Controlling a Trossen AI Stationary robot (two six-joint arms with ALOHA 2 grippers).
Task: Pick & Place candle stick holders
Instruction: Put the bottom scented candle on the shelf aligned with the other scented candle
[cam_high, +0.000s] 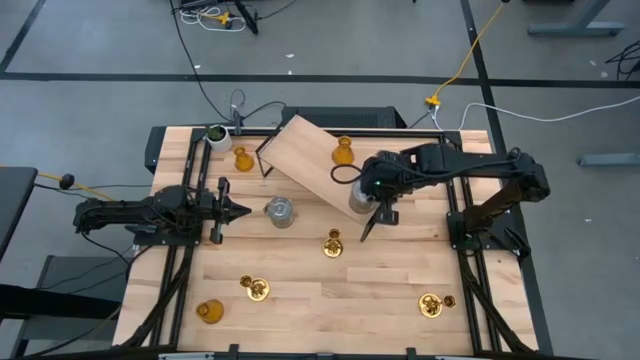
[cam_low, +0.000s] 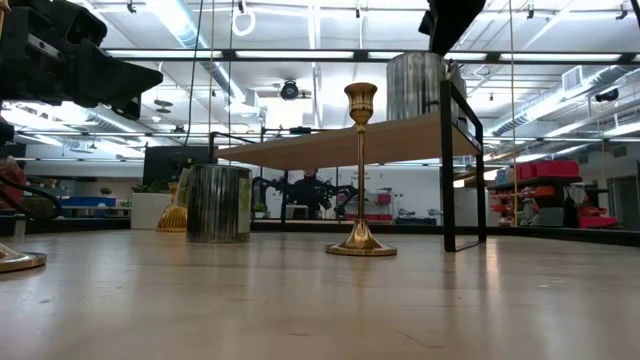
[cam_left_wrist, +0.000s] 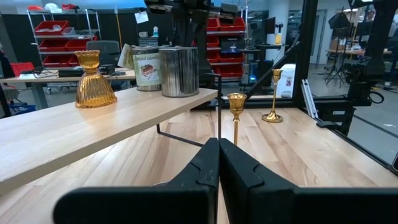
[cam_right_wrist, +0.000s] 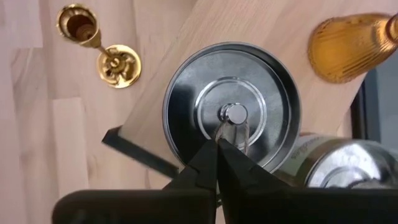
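Two arms over the table, right gripper (cam_right_wrist: 217, 146) closed above silver cylinder (cam_right_wrist: 231, 112) on shelf (cam_high: 305, 150), left gripper (cam_left_wrist: 219, 163) closed, level.

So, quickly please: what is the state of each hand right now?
Left hand: closed, holding nothing, above the table.
Right hand: closed, holding the string loop on the lid knob, above the silver cylinder holder on the wooden shelf.

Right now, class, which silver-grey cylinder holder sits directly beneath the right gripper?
The cylinder on the raised wooden shelf's front corner, under the shut right gripper; another cylinder stands on the table.
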